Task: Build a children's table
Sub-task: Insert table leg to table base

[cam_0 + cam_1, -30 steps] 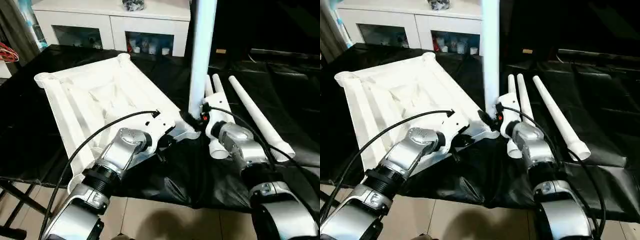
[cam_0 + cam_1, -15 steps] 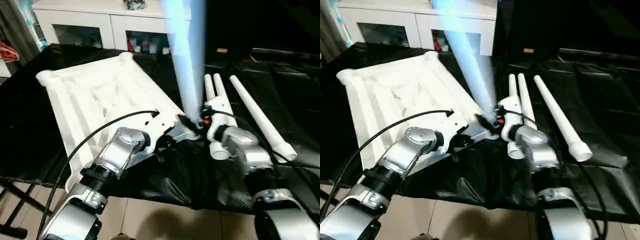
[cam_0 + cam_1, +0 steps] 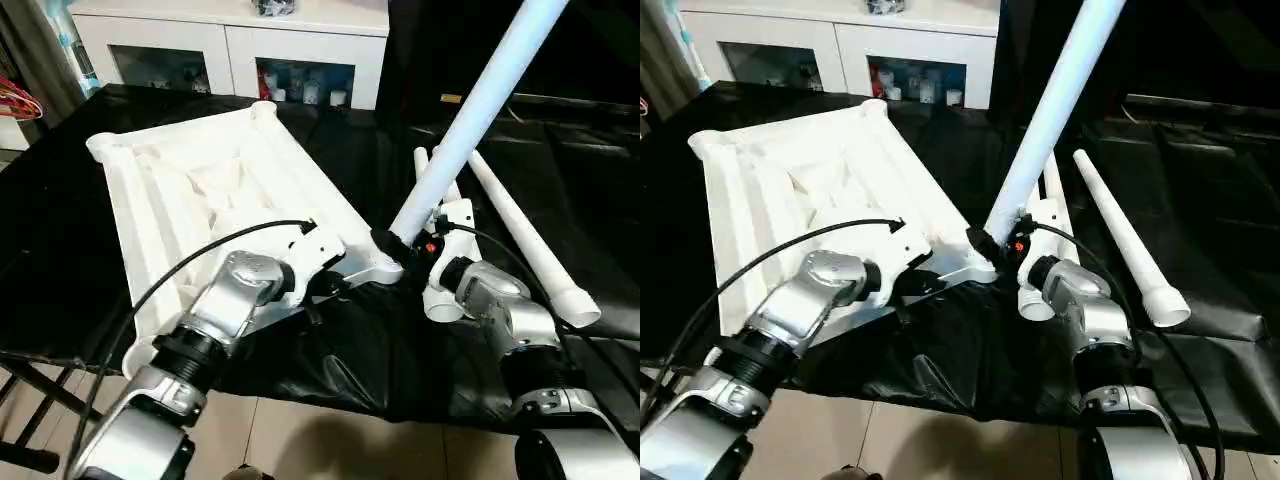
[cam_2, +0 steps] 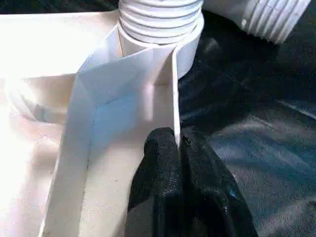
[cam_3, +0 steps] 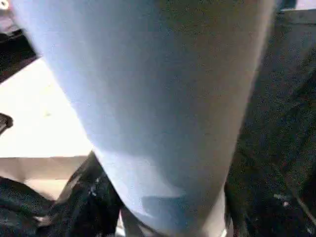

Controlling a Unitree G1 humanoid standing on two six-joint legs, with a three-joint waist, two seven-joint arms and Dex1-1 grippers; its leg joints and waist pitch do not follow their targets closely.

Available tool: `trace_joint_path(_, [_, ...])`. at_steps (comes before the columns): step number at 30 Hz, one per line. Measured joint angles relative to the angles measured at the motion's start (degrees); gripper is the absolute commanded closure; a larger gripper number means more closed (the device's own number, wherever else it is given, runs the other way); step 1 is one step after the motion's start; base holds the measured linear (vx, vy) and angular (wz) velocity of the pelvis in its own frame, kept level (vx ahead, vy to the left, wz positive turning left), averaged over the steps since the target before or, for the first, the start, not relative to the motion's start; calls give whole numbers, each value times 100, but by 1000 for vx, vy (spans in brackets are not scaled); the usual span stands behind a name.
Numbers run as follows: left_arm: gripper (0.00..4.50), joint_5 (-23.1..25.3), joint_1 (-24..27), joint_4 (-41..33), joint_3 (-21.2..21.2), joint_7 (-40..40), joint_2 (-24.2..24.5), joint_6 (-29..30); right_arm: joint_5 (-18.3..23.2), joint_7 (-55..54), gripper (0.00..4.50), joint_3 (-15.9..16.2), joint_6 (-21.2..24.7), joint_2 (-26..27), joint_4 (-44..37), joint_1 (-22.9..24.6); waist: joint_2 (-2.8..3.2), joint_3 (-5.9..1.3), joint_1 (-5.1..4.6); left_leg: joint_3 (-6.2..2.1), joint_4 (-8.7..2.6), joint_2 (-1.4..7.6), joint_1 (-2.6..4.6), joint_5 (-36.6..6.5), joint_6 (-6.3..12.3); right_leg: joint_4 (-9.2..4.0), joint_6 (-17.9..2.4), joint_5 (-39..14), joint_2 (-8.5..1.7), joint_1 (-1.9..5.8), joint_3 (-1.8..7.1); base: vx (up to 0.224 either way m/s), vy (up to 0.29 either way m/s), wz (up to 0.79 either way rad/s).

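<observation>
Low over tabletop (image 3: 200,190), right tool (image 3: 400,240) gripping tilted leg (image 3: 470,120)

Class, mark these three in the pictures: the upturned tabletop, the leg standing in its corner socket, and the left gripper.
Tabletop (image 3: 200,190), left eye view, on its ribbed underside.
Leg in the socket (image 3: 470,120), left eye view, midway up the tilted tube.
Left gripper (image 4: 180,148), left wrist view, at its fingers' tips on the tabletop's rim.

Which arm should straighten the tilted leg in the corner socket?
Right. The right gripper is at the base of the leaning leg; the left gripper is shut on the tabletop rim, steadying it.
</observation>
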Motion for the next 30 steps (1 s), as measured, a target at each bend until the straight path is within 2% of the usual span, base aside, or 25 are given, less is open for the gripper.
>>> trace_joint_path(4, [450, -4, 9, -41, -68, -271, 187, -123, -2, 349, 210, 115, 139, -164, -26, -27, -4, 1, 11, 0, 2, 0, -1, 0, 0, 0, 0, 0, 0, 1, 0, 0, 0, 0])
trace_joint_path(9, [450, -102, 85, -109, -140, -929, 547, -430, -22, 1256, 210, 544, 419, -530, -286, 30, -22, 2, 66, 1, 1, 1, -4, 0, 1, -1, 4, -3, 0, 1, -4, 0, 0, 0])
trace_joint_path(14, [450, -110, 86, -142, -306, -1388, 747, -634, -263, 1965, 210, 1049, 421, -887, -619, 140, -62, -8, 145, 3, 4, 2, 1, -2, 3, -1, 4, -4, -1, 7, -5, 0, 0, 0])
trace_joint_path(20, [450, -110, 80, -51, -413, -1837, 900, -988, -360, 2524, 210, 1435, 303, -1175, -1028, 316, -86, -14, 193, 3, 8, 2, 8, -2, 3, -3, 6, -5, -3, 21, -4, 0, 0, 0])
trace_joint_path(30, [450, -111, -57, 327, -473, -2235, 971, -1365, -364, 2794, 210, 1582, 35, -1276, -1341, 614, -141, -53, 192, 3, 8, 3, 14, -2, 3, -2, 5, -4, -3, 28, -4, 0, 0, 0])
